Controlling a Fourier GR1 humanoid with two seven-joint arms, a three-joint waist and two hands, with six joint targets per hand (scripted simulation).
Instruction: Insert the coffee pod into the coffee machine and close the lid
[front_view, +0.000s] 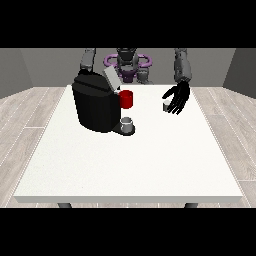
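Robot hand at the view's right (177, 98) hangs over the white table (130, 165), fingers spread and relaxed, with the small grey coffee pod (165, 105) just beside its palm, apparently not yet enclosed. The other arm disappears behind the coffee machine (96, 106); its hand is hidden. Machine: bulky, matte black, rounded body, grey lid (111, 78) raised and tilted; a red cylinder (126, 99) at its front, a grey cup (127, 123) on the drip base. Risks, by judgement: the pod is small and smooth, so closing fingers could nudge it away; a tilted carry could miss the opening; the reach across might clip the cup.
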